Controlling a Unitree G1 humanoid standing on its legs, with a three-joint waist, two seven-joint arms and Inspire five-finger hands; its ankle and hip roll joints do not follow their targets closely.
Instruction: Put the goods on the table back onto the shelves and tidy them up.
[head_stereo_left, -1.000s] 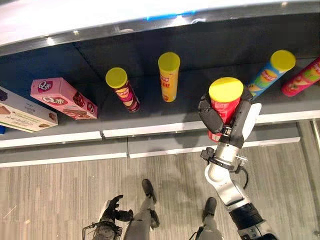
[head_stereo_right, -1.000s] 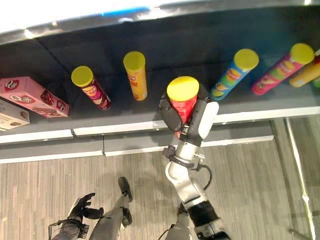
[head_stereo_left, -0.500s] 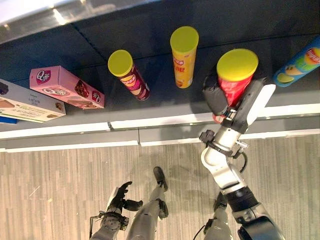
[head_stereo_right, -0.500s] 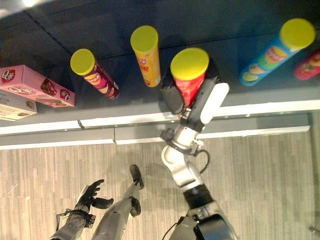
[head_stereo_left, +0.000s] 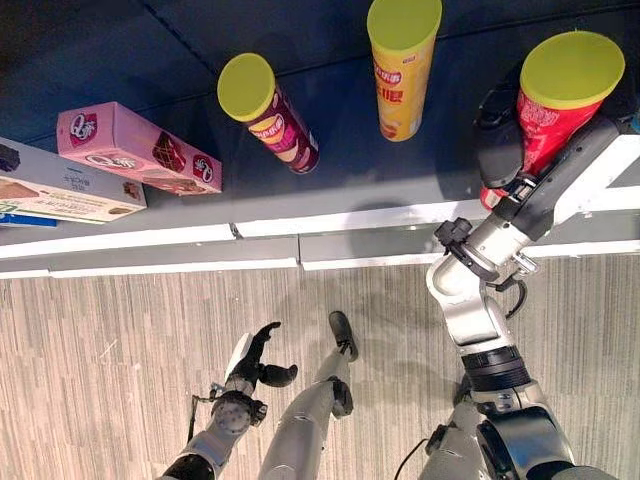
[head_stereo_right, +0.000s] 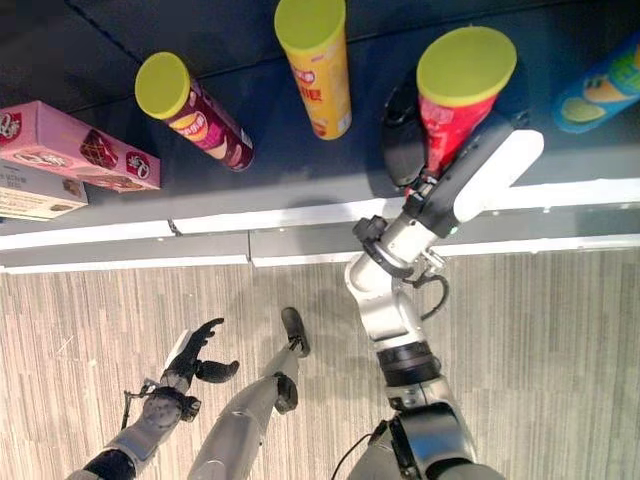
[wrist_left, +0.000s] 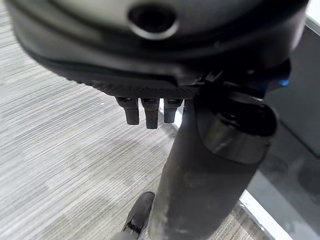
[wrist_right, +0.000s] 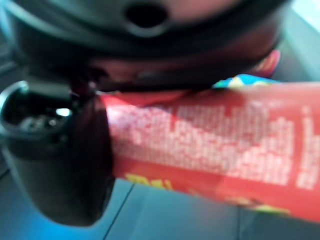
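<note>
The right hand (head_stereo_left: 520, 150) has its fingers curled around the red can (head_stereo_left: 555, 100) over the dark shelf (head_stereo_left: 150, 60); the left hand (head_stereo_left: 250, 362) hangs spread.

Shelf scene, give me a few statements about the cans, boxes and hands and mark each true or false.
1. The right hand grips the red can. True.
2. The left hand holds a box. False: it hangs open above the floor, holding nothing.
3. The pink box sits left of the maroon can. True.
4. The yellow can lies on its side. False: it stands upright on the shelf.
</note>
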